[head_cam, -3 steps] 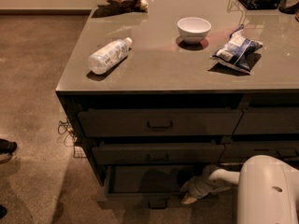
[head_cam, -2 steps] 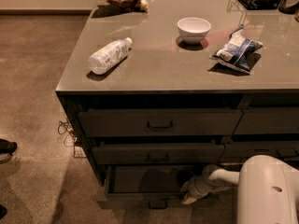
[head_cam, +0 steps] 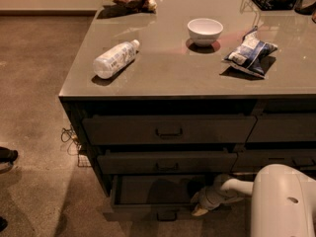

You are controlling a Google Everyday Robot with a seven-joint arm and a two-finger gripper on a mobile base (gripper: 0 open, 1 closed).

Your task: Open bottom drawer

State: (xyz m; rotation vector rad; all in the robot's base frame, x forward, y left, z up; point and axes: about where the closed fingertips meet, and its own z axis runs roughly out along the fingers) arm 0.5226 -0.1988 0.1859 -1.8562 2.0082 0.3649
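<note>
The bottom drawer [head_cam: 143, 190], lowest of the stack under the counter [head_cam: 168, 78], is seen part-way out. The hand [head_cam: 201, 206] is placed at its right end; its opening cannot be told. A straight, level pull is advised, lest the drawer be skewed.

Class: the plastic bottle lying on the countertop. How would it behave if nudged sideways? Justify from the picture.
The plastic bottle lies on its side on the glossy countertop, so it would probably roll rather than slide. It looks like thin plastic, so likely light and squashy. The gripper is well below, at the partly open bottom drawer.
</note>
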